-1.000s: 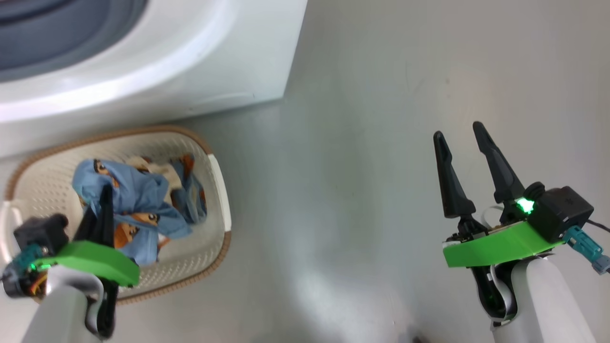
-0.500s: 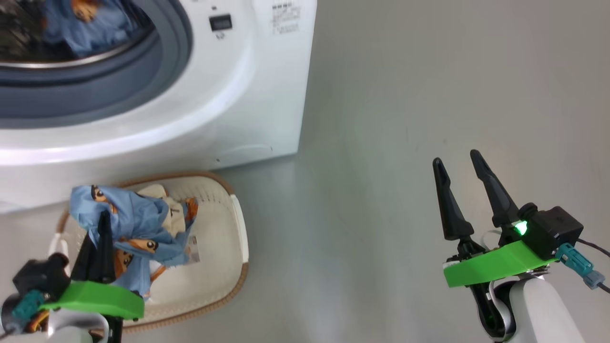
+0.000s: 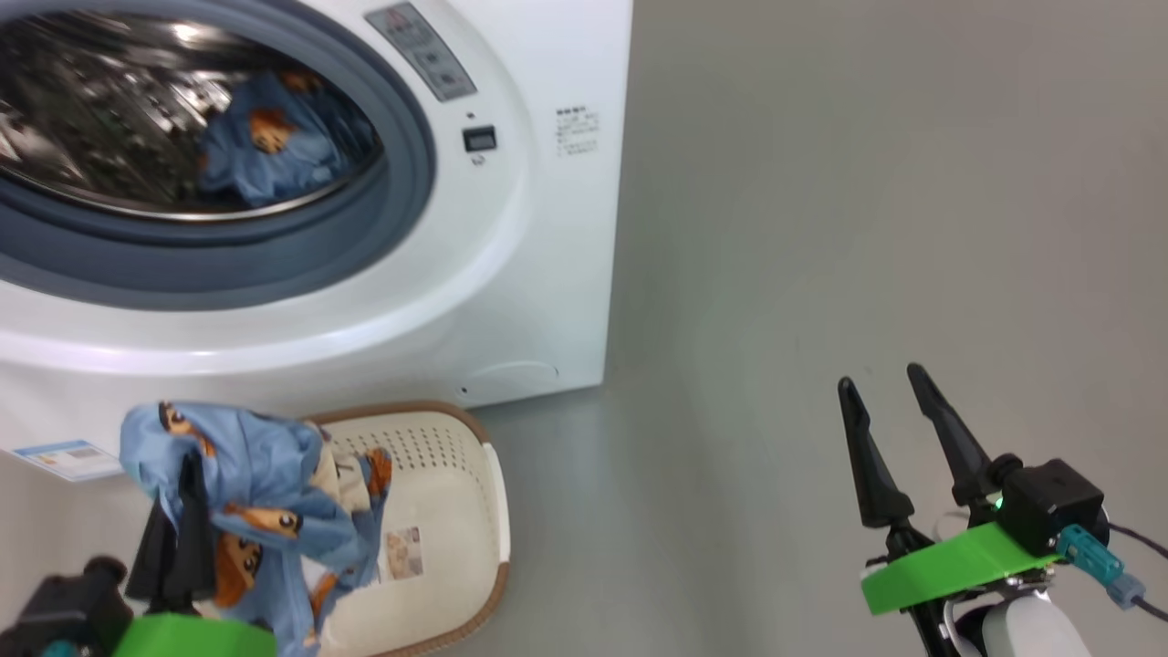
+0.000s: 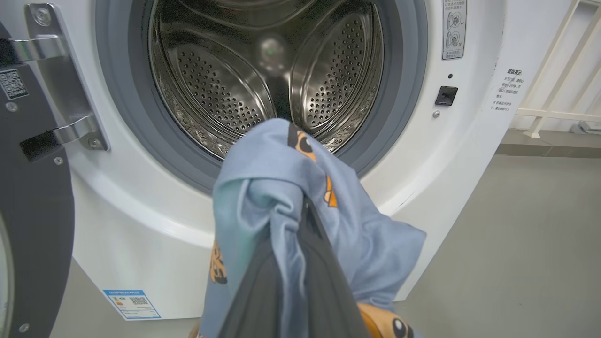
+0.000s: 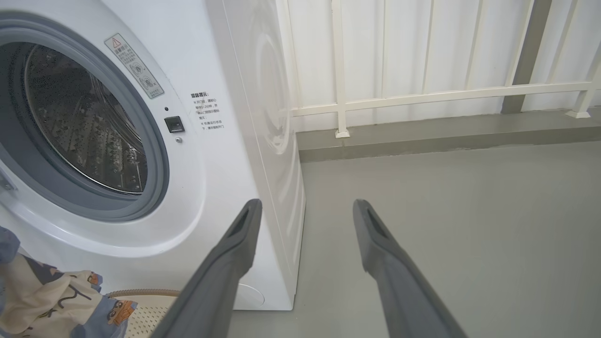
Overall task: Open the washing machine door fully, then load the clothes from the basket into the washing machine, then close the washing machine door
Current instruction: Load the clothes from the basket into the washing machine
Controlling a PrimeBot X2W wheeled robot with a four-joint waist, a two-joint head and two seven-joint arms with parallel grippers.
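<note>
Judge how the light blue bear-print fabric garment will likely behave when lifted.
Probably floppy: the light blue bear-print garment droops in loose folds around the left gripper. Likely light for its size: a single fingertip pinch carries the whole bundle.

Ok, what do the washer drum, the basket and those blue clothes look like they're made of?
The drum looks like polished steel: mirror-bright, with punched holes. The basket is likely matte cream plastic, perforated, with a brown woven-look rim. The clothes are soft printed fabric, maybe cotton; they fold and drape limply.

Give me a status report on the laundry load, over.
Left gripper shut on clothes above basket. Right gripper open, empty. Washing machine door open, nothing blocking drum.
</note>
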